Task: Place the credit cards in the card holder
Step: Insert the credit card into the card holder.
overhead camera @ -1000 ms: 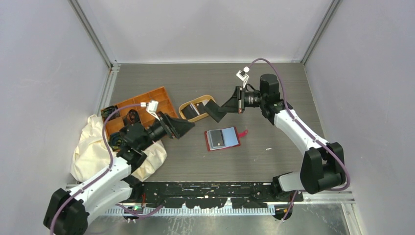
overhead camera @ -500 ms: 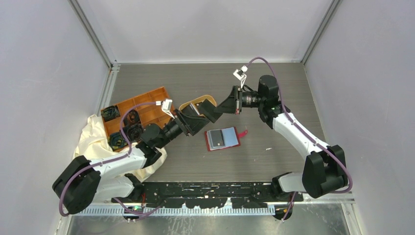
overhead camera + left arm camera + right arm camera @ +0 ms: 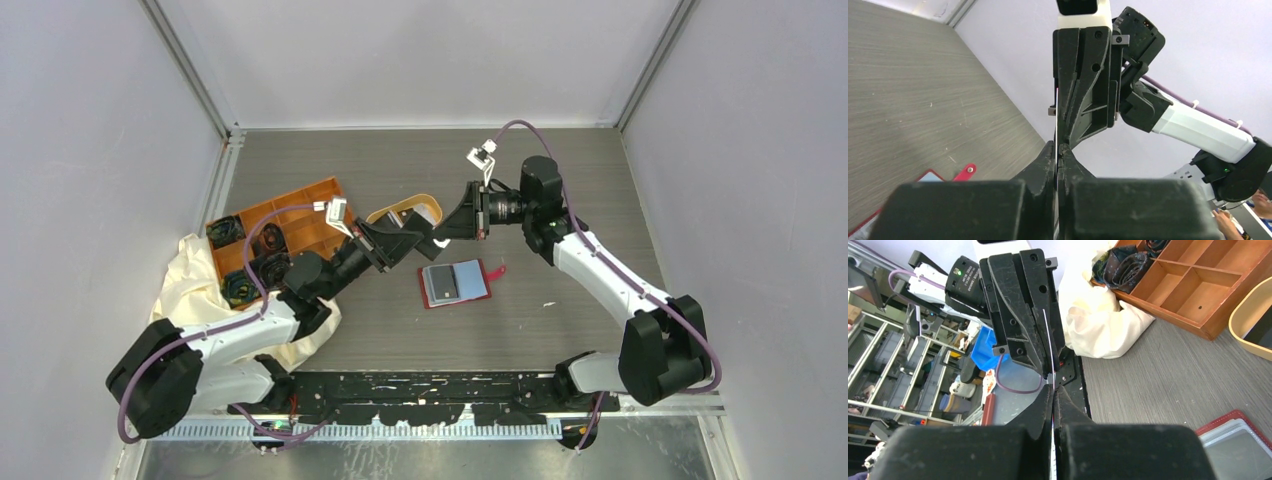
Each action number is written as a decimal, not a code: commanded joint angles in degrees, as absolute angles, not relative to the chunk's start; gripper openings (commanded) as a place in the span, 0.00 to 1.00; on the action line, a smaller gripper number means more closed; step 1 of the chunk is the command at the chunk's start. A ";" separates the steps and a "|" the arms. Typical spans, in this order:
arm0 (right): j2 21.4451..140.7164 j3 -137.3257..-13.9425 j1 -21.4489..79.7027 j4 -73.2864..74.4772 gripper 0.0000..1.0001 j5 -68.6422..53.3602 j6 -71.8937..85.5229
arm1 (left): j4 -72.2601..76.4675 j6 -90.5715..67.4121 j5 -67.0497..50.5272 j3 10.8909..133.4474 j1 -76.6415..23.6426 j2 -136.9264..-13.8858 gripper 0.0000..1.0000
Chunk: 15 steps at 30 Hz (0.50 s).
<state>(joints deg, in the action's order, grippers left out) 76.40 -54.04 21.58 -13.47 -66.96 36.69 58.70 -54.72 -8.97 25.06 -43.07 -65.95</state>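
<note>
The grey surface point(image 3: 560, 190) lay between pale walls, with the open red card holder point(image 3: 455, 282) flat near its middle. Above and just behind it, the left gripper point(image 3: 1058, 149) and the right gripper point(image 3: 1053, 390) met tip to tip, both clamped on one thin card point(image 3: 1048, 340), seen edge-on. It looked like a handover. Next, I think, one gripper must let go so the other can bring the card down to the holder.

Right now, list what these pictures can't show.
The card: face only partly seen, edge-on in both wrist views; left claw and right claw cover part of it from above.
The dish: partly under the claws from above; cut by the right wrist frame edge.
The holder: sleeves too small from above to read any print in them.
</note>
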 commanded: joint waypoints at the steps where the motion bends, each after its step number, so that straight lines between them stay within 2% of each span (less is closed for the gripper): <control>1: 75.52 -55.95 22.15 -7.36 0.15 -68.38 27.71 | 57.17 -48.79 -9.50 27.33 -43.16 -62.30 0.00; 5: 74.87 -66.25 21.64 32.34 0.53 -62.64 -14.05 | 38.58 -41.58 -10.88 27.52 -42.64 -55.18 0.00; 7: 73.96 -67.58 21.56 41.48 0.76 -55.25 -28.28 | 28.58 -40.21 -11.84 27.55 -42.26 -51.70 0.00; 8: 73.23 -66.65 21.54 42.83 0.92 -50.96 -33.02 | 22.58 -39.74 -13.26 27.67 -42.00 -50.47 0.00; 9: 72.24 -64.78 21.42 42.88 0.98 -48.10 -36.47 | 19.33 -39.28 -15.23 27.95 -41.77 -49.32 0.00; 12: 69.92 -57.13 21.35 36.22 1.00 -41.91 -40.37 | 15.37 -38.44 -22.32 27.92 -41.68 -48.08 0.00; 15: 70.21 -52.73 21.33 32.72 0.99 -40.94 -44.92 | 15.35 -40.36 -26.46 27.93 -41.66 -50.28 0.00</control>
<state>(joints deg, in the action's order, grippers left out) 70.52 -57.41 21.58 32.45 -48.01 -30.15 21.89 -41.41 -17.93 25.93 -41.87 -48.75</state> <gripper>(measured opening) 0.993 0.009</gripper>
